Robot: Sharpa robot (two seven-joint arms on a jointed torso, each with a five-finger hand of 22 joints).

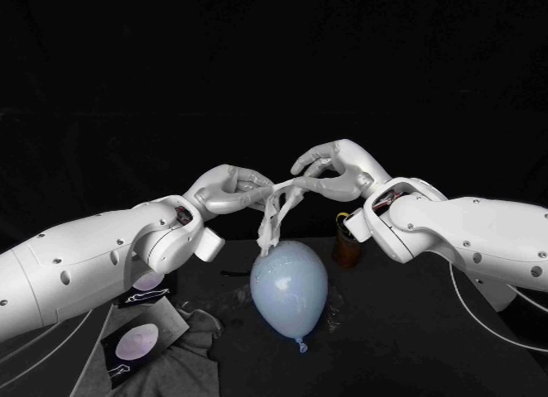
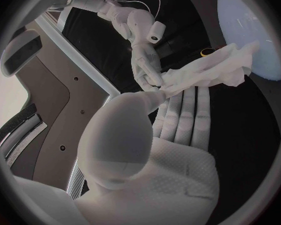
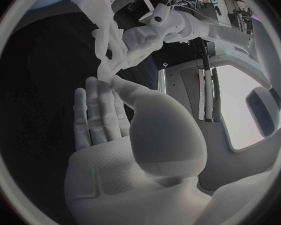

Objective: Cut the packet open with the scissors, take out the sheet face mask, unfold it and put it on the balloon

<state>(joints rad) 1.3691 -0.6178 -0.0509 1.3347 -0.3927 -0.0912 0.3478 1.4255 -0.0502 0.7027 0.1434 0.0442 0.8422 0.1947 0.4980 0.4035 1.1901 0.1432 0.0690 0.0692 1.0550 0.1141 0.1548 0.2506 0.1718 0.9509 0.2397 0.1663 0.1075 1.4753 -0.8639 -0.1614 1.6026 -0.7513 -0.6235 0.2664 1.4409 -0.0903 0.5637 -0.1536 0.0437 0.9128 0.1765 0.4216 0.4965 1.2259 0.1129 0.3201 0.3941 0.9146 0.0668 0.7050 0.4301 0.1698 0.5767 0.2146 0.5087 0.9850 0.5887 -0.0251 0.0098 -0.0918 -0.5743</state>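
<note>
No word, brand or number can be read anywhere. Two dark flat pieces [image 1: 137,343] near the front left corner of the tabletop [image 1: 441,331] each bear a pale oval picture. The nearer one also has white line marks, too small to read.

Balloon [image 2: 256,35] wholly in view

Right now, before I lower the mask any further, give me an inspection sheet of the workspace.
Surface: black table, dark and matte.
Job's things: sheet face mask, partly unfolded, hangs between both hands above the pale blue balloon, which lies on the table; I cannot tell whether they touch. Two printed packets lie beside the left arm.
Clutter: grey cloth by the packets; brown cup behind the balloon.
Hands: left hand and right hand each pinch the mask's upper end.
Cables: white cables under the right arm.
Surroundings: dark backdrop, nothing seen.
</note>
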